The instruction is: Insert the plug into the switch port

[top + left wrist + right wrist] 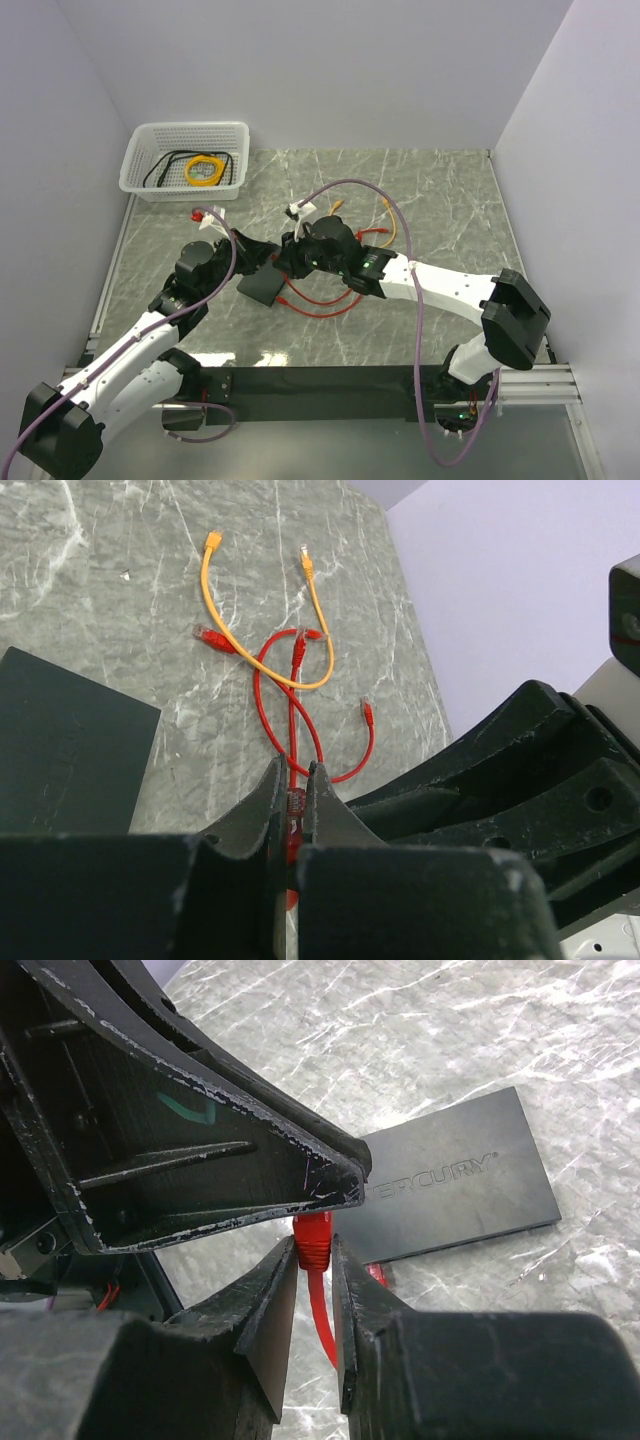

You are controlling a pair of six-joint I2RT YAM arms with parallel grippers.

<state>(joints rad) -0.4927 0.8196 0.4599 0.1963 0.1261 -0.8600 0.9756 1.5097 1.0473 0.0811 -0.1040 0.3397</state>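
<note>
Far left, at the back of the grey marbled tabletop (450, 200): a white mesh basket (180, 192) containing a yellow coiled cord (203, 171) and a black cable.

Left arm: reaches in diagonally toward the centre. The left hand (295, 770) has its fingers drawn almost together, and a red piece with a pale tip is pinched in the narrow gap. This appears to be the front end of the small red-booted plug (313, 1228).

Flat matte-black rectangular box (262, 288): lies flat on the tabletop, skewed, just on the near side of the two hands. It carries "MERCURY" lettering on its top face. The switch port cannot be made out in any view.

Plug: raised above the tabletop, between the two hands. It is close to one corner of the box but apart from it. Its tip meets the underside of a left-hand finger.

Right arm: crosses from the right to meet the left at centre. The right hand (313, 1245) is narrow, closing on the thin red cord (320, 1305) directly behind the boot.

Right of centre: loose red cords (262, 690) loop on the tabletop, and an orange-yellow cord (398, 225) crosses them. Both of its connectors lie free.
</note>
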